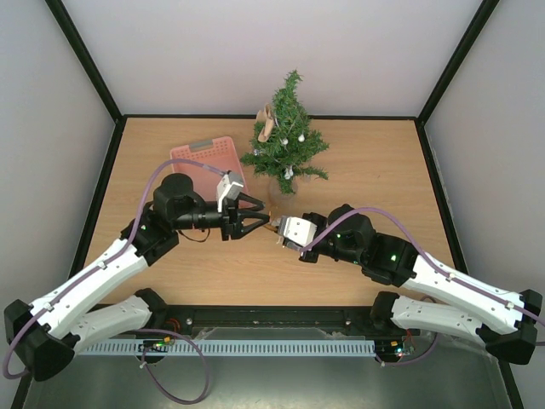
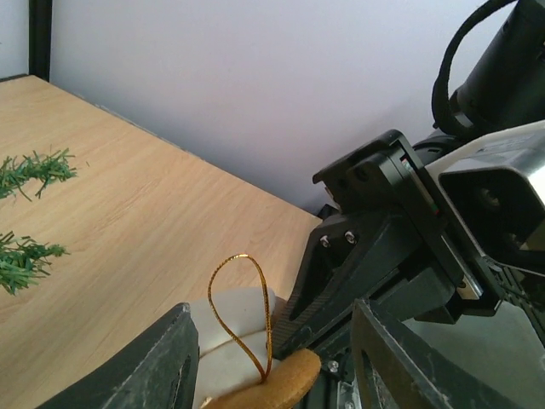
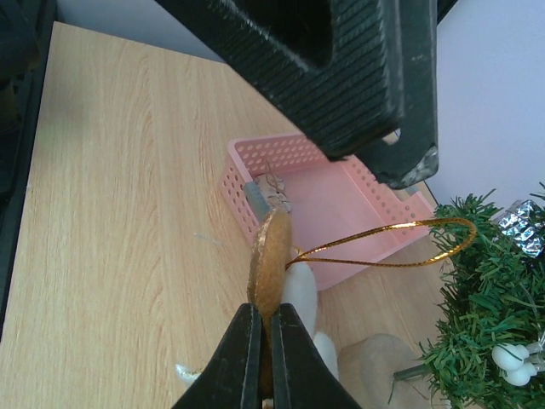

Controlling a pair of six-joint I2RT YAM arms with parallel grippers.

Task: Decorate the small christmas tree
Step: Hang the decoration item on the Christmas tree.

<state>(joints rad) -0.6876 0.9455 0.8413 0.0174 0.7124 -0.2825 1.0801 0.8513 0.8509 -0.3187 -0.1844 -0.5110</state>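
**Two tools meet over one brown ornament**

The small christmas tree (image 1: 285, 141) stands upright near the back of the tabletop (image 1: 383, 179). The pink basket (image 1: 203, 145) is just beside it, on its left. The tree already wears a few little silver balls.

In front of the tree the two arms come together. The right tool (image 3: 266, 312) is squeezed tight on the bottom edge of a flat brown ornament (image 3: 271, 251). A thin gold loop (image 3: 400, 243) sticks out from the ornament toward the tree.

The left tool (image 1: 258, 216) has its two fingers wide apart. One finger is on each side of the ornament, and they do not seem to touch it. It holds nothing.

This looks like a hand-over, or a shared fix of the grip. To do it well, the left tool should close gently on the flat brown part and not on the loop. The loop must stay round and free so it can slip over a branch tip. The right tool should let go only when the other has a firm hold. Then move slowly toward a bare branch, so the tree does not tip.
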